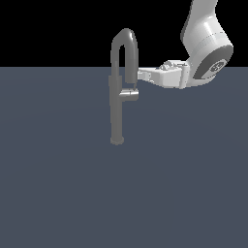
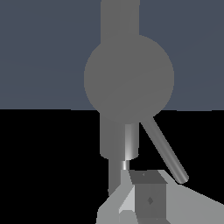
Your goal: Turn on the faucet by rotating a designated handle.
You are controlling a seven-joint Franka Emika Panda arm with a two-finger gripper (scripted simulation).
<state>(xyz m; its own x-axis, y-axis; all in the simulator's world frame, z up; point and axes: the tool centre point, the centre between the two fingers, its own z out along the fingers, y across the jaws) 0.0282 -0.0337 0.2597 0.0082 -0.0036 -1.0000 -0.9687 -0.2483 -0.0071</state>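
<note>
The faucet (image 1: 116, 104) is a tall slim grey column on a small round base, with a high gooseneck whose spout end (image 1: 131, 77) turns down on the exterior view's right. The handle (image 1: 130, 94) is a short stubby cylinder that sticks out of the column toward the exterior view's right, just below the spout end. My gripper (image 1: 141, 75) reaches in level from the right, its tips beside the spout end and slightly above the handle. Its jaws look shut on nothing. In the wrist view a round grey face (image 2: 129, 76) is seen end-on, probably the handle, with my gripper (image 2: 148, 194) close to it.
The faucet stands on a flat dark blue-grey floor (image 1: 63, 184). My white arm (image 1: 206, 53) comes down from the upper right of the exterior view. In the wrist view a thin grey rod (image 2: 165, 151) slants out from beside the round face.
</note>
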